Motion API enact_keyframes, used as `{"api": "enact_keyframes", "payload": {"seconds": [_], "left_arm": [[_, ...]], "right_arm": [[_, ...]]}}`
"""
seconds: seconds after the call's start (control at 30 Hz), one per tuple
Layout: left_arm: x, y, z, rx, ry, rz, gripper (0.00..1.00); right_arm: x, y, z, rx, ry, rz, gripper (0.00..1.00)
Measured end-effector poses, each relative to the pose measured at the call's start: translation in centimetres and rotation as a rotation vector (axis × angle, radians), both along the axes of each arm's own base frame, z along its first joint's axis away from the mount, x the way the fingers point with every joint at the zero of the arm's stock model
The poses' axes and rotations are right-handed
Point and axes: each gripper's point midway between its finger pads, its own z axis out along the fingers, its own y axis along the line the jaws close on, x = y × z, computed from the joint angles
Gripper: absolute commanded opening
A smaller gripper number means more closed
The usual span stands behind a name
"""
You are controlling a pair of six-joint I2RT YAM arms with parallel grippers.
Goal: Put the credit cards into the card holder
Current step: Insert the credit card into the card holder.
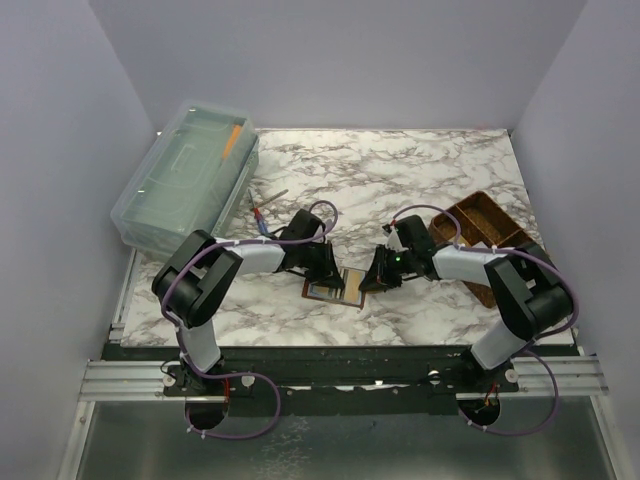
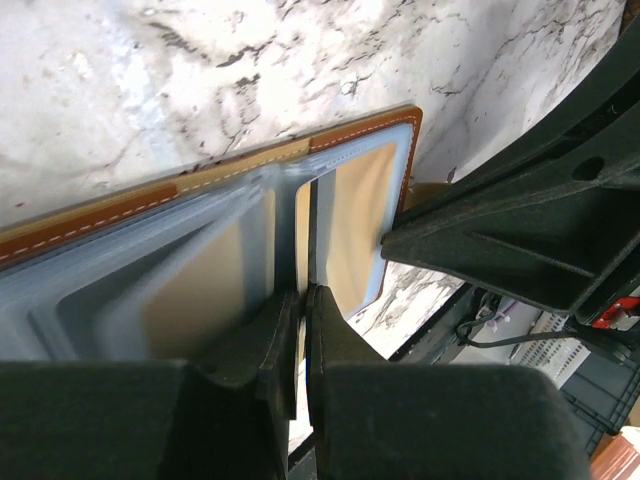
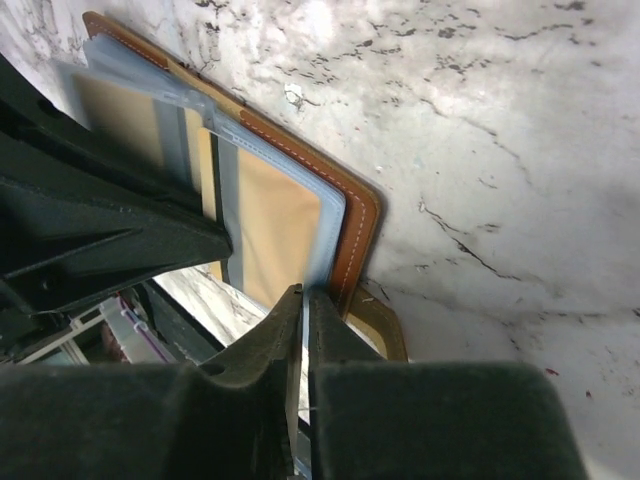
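Left tool (image 2: 303, 296) has its fingers all but together at the edge of one clear sleeve (image 2: 300, 230), which stands up edge-on from the open holder (image 2: 120, 205). It looks to be nipping that leaf, though I cannot tell whether it truly grips. Right tool (image 3: 304, 296) comes in from the other side, fingers likewise almost closed, with its tips at the corner of the outermost sleeve. A thin pale line lies between them, perhaps a card edge-on, perhaps bench; I cannot say which. The holder lies spread on the bench (image 1: 420, 170) between the two arms, leather down, sleeves up. No loose cards show anywhere.

To do this step well, the left should hold one leaf lifted and steady so its mouth gapes, without dragging the holder. The right should bring a card in along the sleeve's plane, corner first and slowly. The plastic looks limp and would likely buckle if pushed off-line. Farther off to the right sits the basket (image 1: 480, 225), no part of this.
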Motion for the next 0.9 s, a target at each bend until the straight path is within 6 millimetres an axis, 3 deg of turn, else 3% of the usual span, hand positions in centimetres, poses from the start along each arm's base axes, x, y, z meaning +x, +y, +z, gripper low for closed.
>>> {"api": "enact_keyframes", "payload": {"seconds": [0.1,0.3,0.43,0.5,0.57,0.73,0.9], "left_arm": [[-0.1,-0.4,0.0,0.009,0.007,-0.014,0.09],[-0.1,-0.3,0.0,0.026,0.003,-0.021,0.29],[-0.2,-0.3,0.3,0.038,-0.013,-0.041,0.38],[-0.4,-0.3,0.6,0.048,-0.019,-0.056,0.45],[-0.6,0.0,0.9,0.062,-0.018,-0.064,0.62],[-0.6,1.4,3.2,0.072,-0.047,-0.07,0.82],[1.5,4.3,6.3,0.055,-0.106,0.007,0.87]], "right_arm": [[0.1,0.2,-0.1,0.011,0.011,0.003,0.06],[0.1,0.3,0.0,0.027,0.017,0.009,0.06],[0.1,0.4,0.0,0.028,0.011,0.012,0.06],[0.1,0.5,0.0,0.03,0.006,0.014,0.06],[0.1,0.6,0.0,0.031,0.001,0.017,0.06],[0.2,0.8,-0.2,0.034,-0.004,0.02,0.06],[0.2,0.8,-0.2,0.035,-0.008,0.022,0.06]]}}
